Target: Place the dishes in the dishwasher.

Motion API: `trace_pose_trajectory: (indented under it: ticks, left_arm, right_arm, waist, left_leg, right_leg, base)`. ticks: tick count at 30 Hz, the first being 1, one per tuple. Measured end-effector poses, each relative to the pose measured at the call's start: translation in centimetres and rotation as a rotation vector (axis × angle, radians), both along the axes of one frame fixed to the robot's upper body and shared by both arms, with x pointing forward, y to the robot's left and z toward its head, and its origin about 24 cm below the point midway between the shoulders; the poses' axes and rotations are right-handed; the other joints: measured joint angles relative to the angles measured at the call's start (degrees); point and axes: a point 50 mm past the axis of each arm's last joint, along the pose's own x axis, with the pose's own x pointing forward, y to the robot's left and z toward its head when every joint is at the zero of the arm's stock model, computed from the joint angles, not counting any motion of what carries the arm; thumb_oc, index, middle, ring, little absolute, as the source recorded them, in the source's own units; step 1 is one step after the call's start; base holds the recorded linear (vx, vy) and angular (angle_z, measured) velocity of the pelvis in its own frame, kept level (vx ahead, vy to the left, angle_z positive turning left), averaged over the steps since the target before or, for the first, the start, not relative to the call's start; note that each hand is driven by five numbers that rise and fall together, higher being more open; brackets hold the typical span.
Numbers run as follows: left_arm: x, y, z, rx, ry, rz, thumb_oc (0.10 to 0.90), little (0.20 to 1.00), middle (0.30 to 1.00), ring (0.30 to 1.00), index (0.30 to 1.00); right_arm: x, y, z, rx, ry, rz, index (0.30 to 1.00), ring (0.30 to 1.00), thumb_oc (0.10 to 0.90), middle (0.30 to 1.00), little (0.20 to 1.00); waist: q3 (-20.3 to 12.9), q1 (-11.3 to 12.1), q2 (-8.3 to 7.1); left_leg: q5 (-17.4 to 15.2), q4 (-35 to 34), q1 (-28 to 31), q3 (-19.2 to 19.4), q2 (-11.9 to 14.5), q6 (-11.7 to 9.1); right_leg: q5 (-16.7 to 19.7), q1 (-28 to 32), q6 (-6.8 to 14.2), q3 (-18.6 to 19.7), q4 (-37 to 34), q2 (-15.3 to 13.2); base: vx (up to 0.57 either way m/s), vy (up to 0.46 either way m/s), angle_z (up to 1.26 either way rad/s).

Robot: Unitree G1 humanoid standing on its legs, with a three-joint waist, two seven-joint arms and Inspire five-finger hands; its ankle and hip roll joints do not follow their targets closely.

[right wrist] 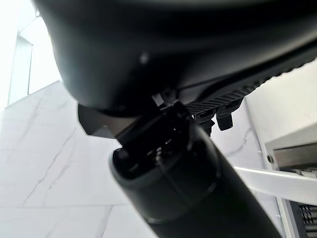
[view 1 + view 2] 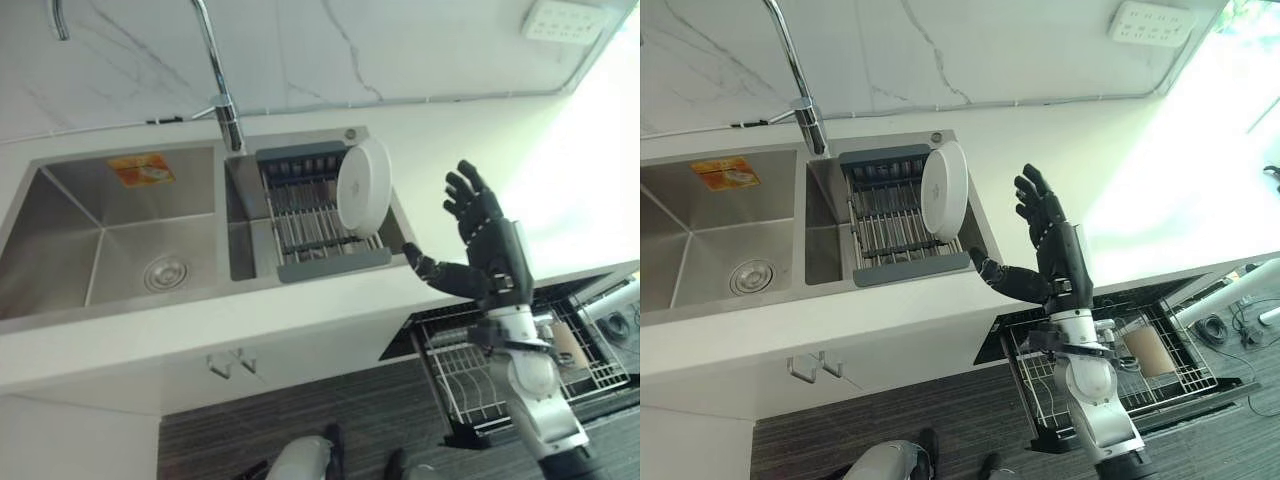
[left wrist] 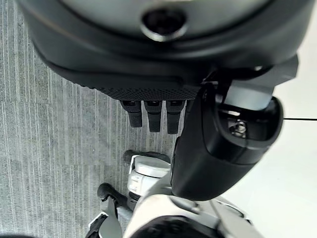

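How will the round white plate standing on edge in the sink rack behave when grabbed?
The round white plate looks rigid, glossy and probably slippery. Propped on edge in the grey slatted drying rack, it may tip or roll if nudged. The open right robot hand is nearby.

- Plates: 1, white (image 2: pixel 362 186), standing on edge in the rack.
- Drying racks: 1 (image 2: pixel 310 215), set in the sink.
- Sink basins: 2 (image 2: pixel 120 240).
- Taps: 1 (image 2: pixel 218 75).
- Dishwasher baskets: 1, wire (image 2: pixel 1120 375), pulled out.
- Wall sockets: 1 (image 2: pixel 1152 22).
- Hands seen over the counter: 1 (image 2: pixel 487 240).

head stereo pair overlooking sink (image 2: pixel 120 240), wrist close-ups
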Motion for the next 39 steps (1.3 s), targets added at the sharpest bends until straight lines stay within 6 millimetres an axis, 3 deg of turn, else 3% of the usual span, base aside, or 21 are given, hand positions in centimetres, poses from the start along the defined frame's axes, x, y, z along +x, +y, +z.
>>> trace_pose_trajectory:
  ticks: [9, 18, 24, 27, 31, 39]
  left_arm:
    - [-2.7, -2.0, -0.7, -0.046, 0.077, 0.004, 0.8, 0.9, 0.9, 0.9, 0.9]
    - [-2.7, -2.2, -0.7, -0.028, 0.095, -0.095, 0.8, 0.9, 0.9, 0.9, 0.9]
    - [-1.3, -2.1, -0.6, 0.1, 0.065, -0.373, 0.8, 0.9, 0.9, 0.9, 0.9]
    - [-1.0, -2.2, -0.6, 0.115, 0.072, -0.423, 0.8, 0.9, 0.9, 0.9, 0.9]
    - [-0.8, -2.1, -0.6, 0.136, 0.082, -0.462, 0.8, 0.9, 0.9, 0.9, 0.9]
    - [-1.0, -2.1, -0.7, 0.152, 0.106, -0.512, 0.8, 0.9, 0.9, 0.9, 0.9]
  right_arm:
    - [-0.1, -0.2, -0.3, 0.039, 0.033, 0.02, 0.9, 0.9, 0.8, 0.9, 0.9]
    - [0.4, 0.3, -0.5, 0.07, 0.069, 0.036, 0.9, 0.9, 0.8, 0.9, 0.9]
    - [2.6, 1.2, 2.5, 0.111, 0.007, 0.033, 0.9, 0.9, 0.8, 0.9, 0.9]
    - [3.3, 0.8, 1.6, 0.205, 0.093, 0.017, 0.9, 0.9, 0.8, 0.9, 0.9]
    - [4.4, 0.2, -1.3, 0.263, 0.256, -0.065, 0.9, 0.9, 0.8, 0.9, 0.9]
    - [6.1, 1.2, 0.3, 0.296, 0.242, -0.032, 0.9, 0.9, 0.8, 0.9, 0.9]
  waist:
    - [-0.7, -1.2, 0.72]
    - [-1.4, -0.2, 1.71]
    - [-1.8, 0.4, 2.53]
    - [-1.9, 0.3, 2.84]
    - [-2.0, 0.4, 3.17]
    - [-1.9, 0.5, 3.27]
  left_leg:
    - [0.8, 0.1, -0.1, -0.1, 0.8, -1.2]
    - [0.9, 0.1, -0.1, -1.1, 0.4, -1.2]
    - [1.1, 0.1, -0.4, -2.1, 0.0, -1.6]
    - [1.1, 0.1, -0.2, -2.7, -0.7, -1.6]
    - [1.2, 0.0, -0.2, -2.8, -1.0, -1.5]
    - [1.3, 0.1, 0.2, -3.4, -1.0, -1.4]
  right_leg:
    - [-0.3, -0.7, -1.2, 0.0, 1.3, 0.4]
    - [-0.6, -0.4, -1.5, -0.5, 1.9, 0.2]
    - [-0.8, -0.4, -1.7, -0.9, 2.4, 0.0]
    - [-1.2, -0.2, -1.3, -0.9, 3.1, -0.6]
    - [-1.3, -0.2, -1.2, -1.0, 3.0, -0.8]
    - [-1.4, 0.5, -1.0, -1.8, 3.0, -0.8]
  base:
    - [0.04, -0.042, 0.0]
    - [0.02, -0.007, 0.06]
    - [-0.01, 0.009, 0.09]
    - [0.04, 0.028, 0.14]
    - [0.01, 0.014, 0.02]
    - [0.02, -0.004, 0.04]
